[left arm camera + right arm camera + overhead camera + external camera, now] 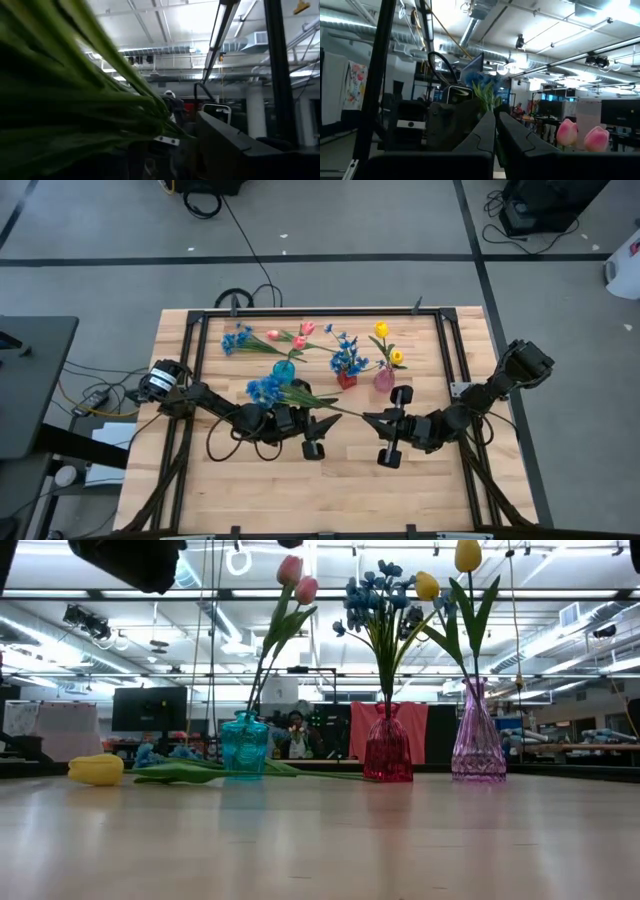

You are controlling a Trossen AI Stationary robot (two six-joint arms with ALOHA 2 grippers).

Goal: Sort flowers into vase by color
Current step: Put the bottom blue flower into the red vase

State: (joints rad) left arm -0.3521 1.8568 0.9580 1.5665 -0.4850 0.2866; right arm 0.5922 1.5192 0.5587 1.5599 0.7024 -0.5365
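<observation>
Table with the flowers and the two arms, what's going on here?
The robot is sorting flowers by color. Pink tulips stand in the teal vase, blue blossoms in the red vase, yellow tulips in the pink vase. Another blue spray is at the left gripper, its stem pointing toward the shut right gripper.

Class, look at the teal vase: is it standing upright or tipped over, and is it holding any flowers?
Upright. In the low view the teal vase stands on its base on the table, with the pink tulips rising from its neck.
</observation>
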